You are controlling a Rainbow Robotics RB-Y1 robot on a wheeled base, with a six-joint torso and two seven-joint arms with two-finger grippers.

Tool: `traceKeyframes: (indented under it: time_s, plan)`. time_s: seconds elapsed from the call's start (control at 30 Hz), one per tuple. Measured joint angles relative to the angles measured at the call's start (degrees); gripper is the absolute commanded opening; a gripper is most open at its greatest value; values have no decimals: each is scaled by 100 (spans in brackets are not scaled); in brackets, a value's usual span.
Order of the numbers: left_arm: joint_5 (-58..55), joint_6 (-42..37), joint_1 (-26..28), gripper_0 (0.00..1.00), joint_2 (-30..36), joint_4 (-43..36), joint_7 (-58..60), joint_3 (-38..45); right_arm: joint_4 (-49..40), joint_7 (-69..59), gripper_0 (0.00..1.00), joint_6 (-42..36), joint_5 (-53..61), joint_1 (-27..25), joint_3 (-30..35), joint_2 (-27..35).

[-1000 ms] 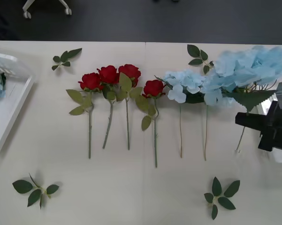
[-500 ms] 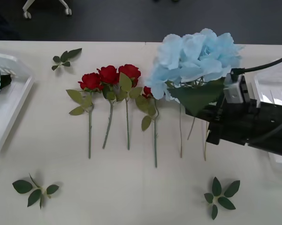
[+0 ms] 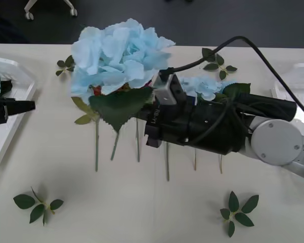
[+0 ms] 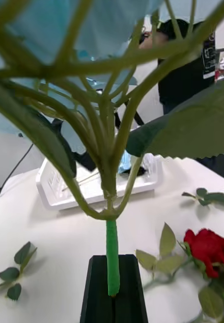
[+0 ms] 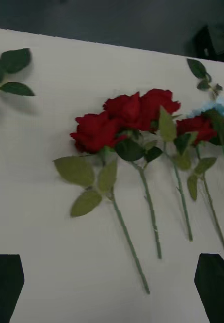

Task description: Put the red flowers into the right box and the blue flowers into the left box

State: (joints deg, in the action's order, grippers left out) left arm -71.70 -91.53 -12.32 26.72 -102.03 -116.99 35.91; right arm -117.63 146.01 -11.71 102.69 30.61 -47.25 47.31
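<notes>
Right gripper (image 4: 113,292): black fingers closed on the green stem of a blue flower cluster (image 3: 119,53); it has carried the cluster leftward since half a second ago, from over the table's middle to above the red flowers (image 5: 124,118)
Left gripper (image 3: 30,106): newly in view by the left box (image 3: 15,109), fingers spread wide, holding nothing
Remaining blue flowers (image 3: 202,86): lying on the table beside the arm; another in the left box
Right box (image 3: 293,81): at the right edge
</notes>
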Motion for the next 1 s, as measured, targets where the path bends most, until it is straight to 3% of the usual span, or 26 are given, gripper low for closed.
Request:
traceKeyframes:
  time_s: [0.33,0.7,1.0]
  plan:
    - [-990,-827,0,100,-209,134,-1600,-62,358,0,0,85,2,519,-39,-832]
    - [-2416,-1339,-1,100,-209,1525,-3551,-154,344,0,0,90,138,650,-94,-1161]
    - [-3017,-1406,-11,100,-209,1576,-3609,-664,350,0,0,788,383,1288,-877,-1366]
